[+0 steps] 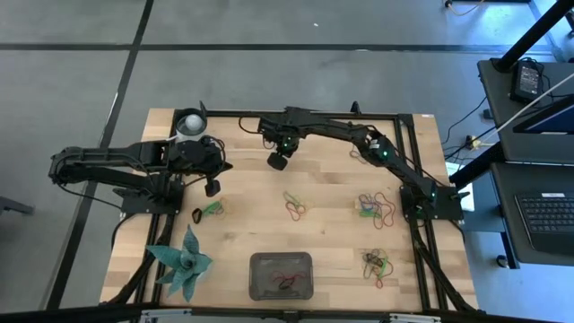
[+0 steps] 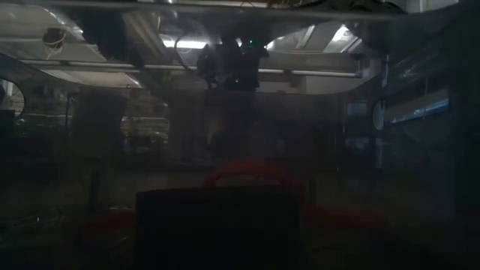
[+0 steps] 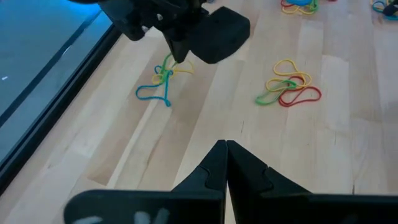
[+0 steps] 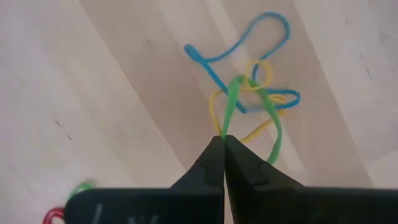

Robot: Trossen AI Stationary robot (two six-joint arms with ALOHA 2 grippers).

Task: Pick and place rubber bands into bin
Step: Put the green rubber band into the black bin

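The bin (image 1: 281,274) sits at the table's (image 1: 251,233) near edge, some rubber bands (image 1: 287,280) in it. Left of the bin stands a plant (image 1: 183,263); far behind that, a cup (image 1: 189,125). More band clusters (image 1: 295,205) lie behind and right of the bin.

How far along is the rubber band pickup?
Early. Done: the bin holds a couple of bands. In hand: right gripper shut on a green band from a tangle. Left: several piles lie on the table; left gripper idle, shut.
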